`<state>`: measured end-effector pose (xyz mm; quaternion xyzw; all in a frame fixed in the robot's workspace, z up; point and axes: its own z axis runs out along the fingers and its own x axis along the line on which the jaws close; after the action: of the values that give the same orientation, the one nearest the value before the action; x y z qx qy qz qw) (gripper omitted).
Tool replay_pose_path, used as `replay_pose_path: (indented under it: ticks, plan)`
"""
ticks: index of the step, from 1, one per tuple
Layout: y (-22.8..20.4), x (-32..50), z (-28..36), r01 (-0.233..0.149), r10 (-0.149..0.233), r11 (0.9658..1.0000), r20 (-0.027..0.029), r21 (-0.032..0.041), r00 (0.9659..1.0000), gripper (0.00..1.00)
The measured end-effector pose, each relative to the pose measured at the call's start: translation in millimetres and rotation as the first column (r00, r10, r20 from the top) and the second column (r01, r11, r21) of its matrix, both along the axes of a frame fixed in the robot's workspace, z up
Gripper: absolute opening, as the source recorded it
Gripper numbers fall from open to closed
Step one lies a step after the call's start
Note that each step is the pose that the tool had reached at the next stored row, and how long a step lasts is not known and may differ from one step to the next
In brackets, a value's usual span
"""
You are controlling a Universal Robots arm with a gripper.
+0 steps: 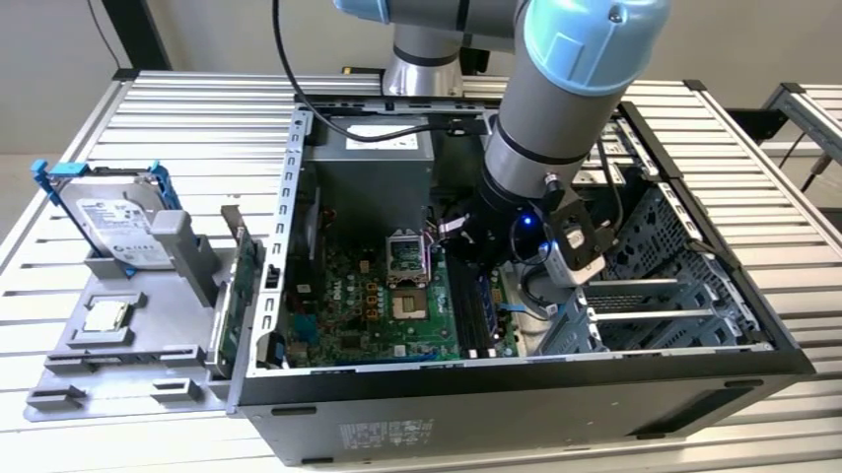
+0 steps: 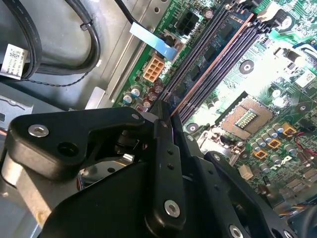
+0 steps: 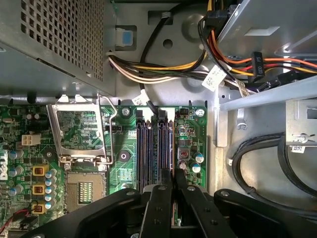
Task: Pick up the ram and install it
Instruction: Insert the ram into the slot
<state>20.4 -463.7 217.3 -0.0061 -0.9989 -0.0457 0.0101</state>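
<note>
The ram (image 2: 213, 69) shows edge-on as a thin strip running from my fingertips along the dark memory slots (image 2: 205, 54) of the motherboard. My gripper (image 2: 166, 110) is shut on the ram's near end. In the first wrist view the gripper (image 3: 173, 174) stands over the slots (image 3: 153, 148) beside the open processor socket (image 3: 81, 144), with the ram (image 3: 172, 148) in line with the outer slot. I cannot tell whether the ram is seated or just above the slot. In the exterior view the arm (image 1: 553, 128) reaches down into the open computer case (image 1: 526, 384).
Bundled power cables (image 3: 163, 69) and the power supply (image 1: 375, 163) lie beyond the slots. A metal drive cage (image 1: 658, 266) stands close to the arm. On the exterior view's left, a grey tray (image 1: 132, 345) holds a hard drive (image 1: 125, 232), a chip (image 1: 105, 315) and an upright green card (image 1: 237, 296).
</note>
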Motion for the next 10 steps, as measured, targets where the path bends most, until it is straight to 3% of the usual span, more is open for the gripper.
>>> replay_pose_path:
  ticks: [10]
  plan:
    - [-0.1,-0.2,-0.4,0.000,0.000,1.0000,0.0001,0.0002,1.0000,0.00]
